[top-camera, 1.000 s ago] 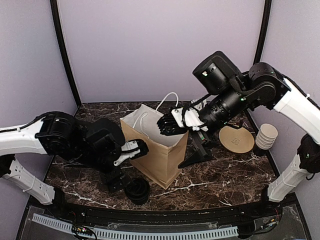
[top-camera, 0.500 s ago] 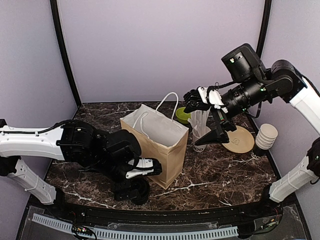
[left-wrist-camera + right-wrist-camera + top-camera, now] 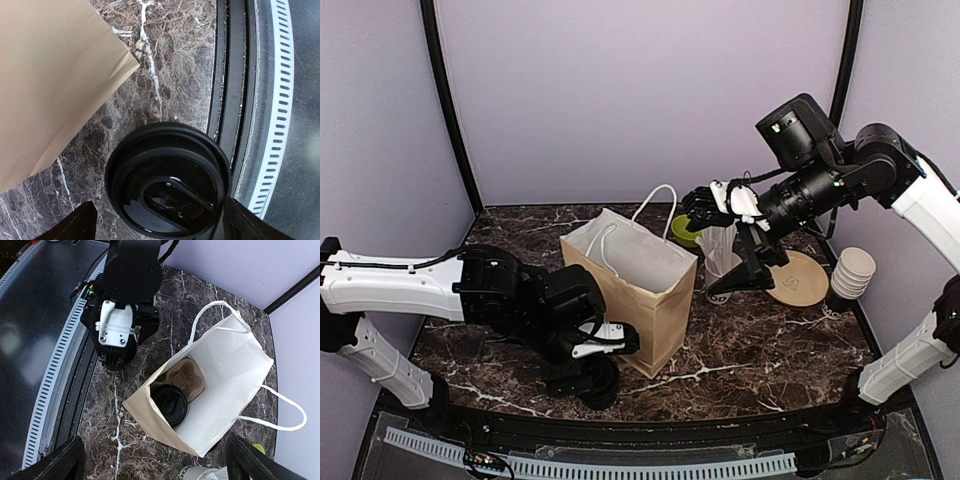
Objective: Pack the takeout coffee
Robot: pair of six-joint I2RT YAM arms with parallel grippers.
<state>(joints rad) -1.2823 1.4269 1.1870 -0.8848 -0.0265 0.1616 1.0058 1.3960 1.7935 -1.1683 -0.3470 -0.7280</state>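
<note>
From the left wrist you cannot see the body of the takeout coffee standing on the tabletop: its lid covers it. The left fingers show only as tips cut off by the bottom edge. From overhead, the left gripper hides part of that cup. In the right wrist view, the near wall of the paper bag masks part of the second takeout coffee and the cardboard carrier.

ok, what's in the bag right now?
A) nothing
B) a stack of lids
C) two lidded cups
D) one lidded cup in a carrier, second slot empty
D: the right wrist view shows one lidded cup in the cardboard carrier inside the bag, the slot beside it empty.
</note>
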